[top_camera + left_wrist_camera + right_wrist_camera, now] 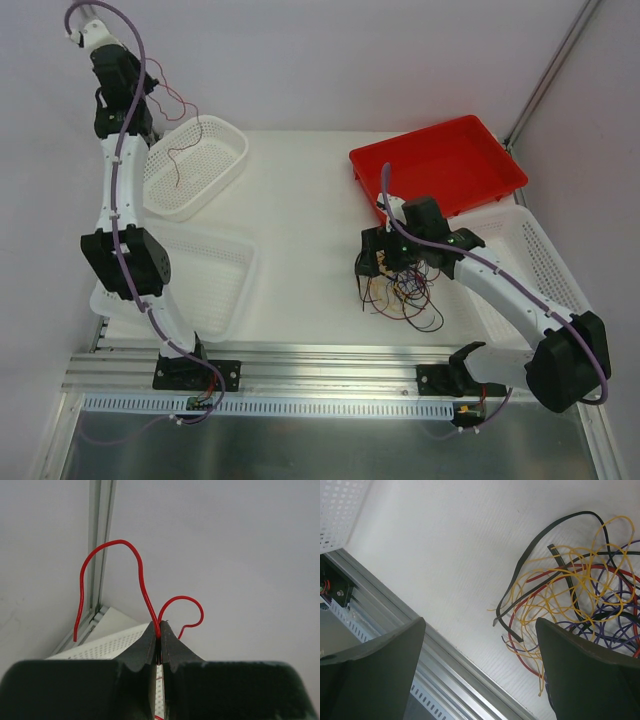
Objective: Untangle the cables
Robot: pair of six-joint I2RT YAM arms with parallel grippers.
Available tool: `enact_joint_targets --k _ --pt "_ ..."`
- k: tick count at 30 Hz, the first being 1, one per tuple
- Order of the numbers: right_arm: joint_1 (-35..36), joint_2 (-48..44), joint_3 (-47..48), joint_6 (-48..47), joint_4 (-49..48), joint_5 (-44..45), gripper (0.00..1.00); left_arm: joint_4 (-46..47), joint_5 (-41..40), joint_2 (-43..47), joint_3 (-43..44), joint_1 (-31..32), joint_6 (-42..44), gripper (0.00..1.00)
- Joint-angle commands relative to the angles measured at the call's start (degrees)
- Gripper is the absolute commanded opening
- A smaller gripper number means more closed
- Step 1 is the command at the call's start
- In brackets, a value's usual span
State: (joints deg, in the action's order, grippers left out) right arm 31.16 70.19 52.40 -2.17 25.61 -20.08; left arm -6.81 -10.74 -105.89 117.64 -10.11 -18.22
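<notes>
Currently the left tool (160, 636) clamps a red wire (141, 580). The right tool (480, 630) is open; the cables (570, 595) lie to one side of its gap.

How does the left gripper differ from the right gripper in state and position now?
The left gripper is shut, pinching one red wire; the right gripper stands wide open, holding nothing. The left gripper is raised by the back wall over a white basket; the right gripper is low beside the tangled cables. Both have dark fingers.
</notes>
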Motion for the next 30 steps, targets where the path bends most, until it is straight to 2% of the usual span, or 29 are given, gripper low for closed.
enact_joint_targets --k 1,6,15,16,18,22,23,30 --pt "0.39 0.03 1.56 -0.64 -0.56 -1.46 0.97 3.12 -1.21 -1.16 -4.87 0.00 3.36 0.00" --pt "0.57 0.12 0.60 -0.11 -0.64 -0.58 0.97 3.03 -0.95 -4.59 -12.60 0.00 3.45 0.00" --pt "0.66 -0.50 -0.90 0.24 -0.73 -0.23 0.97 0.84 -0.60 -13.11 -15.08 -0.35 2.84 0.01" --pt "0.75 -0.41 -0.99 0.24 -0.56 -0.05 0.97 0.40 -0.51 -13.55 -15.16 -0.61 2.31 0.05" --pt "0.75 -0.58 -0.99 0.24 -0.47 0.04 0.97 -1.01 -0.60 -14.17 -15.51 -1.23 1.70 0.08" --pt "0.84 -0.93 -0.99 0.15 -0.03 1.17 0.97 -2.51 -0.77 -13.39 -16.83 -2.37 0.20 0.23" --pt "0.84 -1.02 -0.90 0.15 0.06 1.61 0.97 -2.68 -0.77 -12.60 -17.27 -2.72 0.03 0.28" --pt "0.84 -3.22 -0.81 -0.28 1.99 4.52 0.97 -4.35 -0.07 -6.62 -19.82 -3.43 0.29 0.47"
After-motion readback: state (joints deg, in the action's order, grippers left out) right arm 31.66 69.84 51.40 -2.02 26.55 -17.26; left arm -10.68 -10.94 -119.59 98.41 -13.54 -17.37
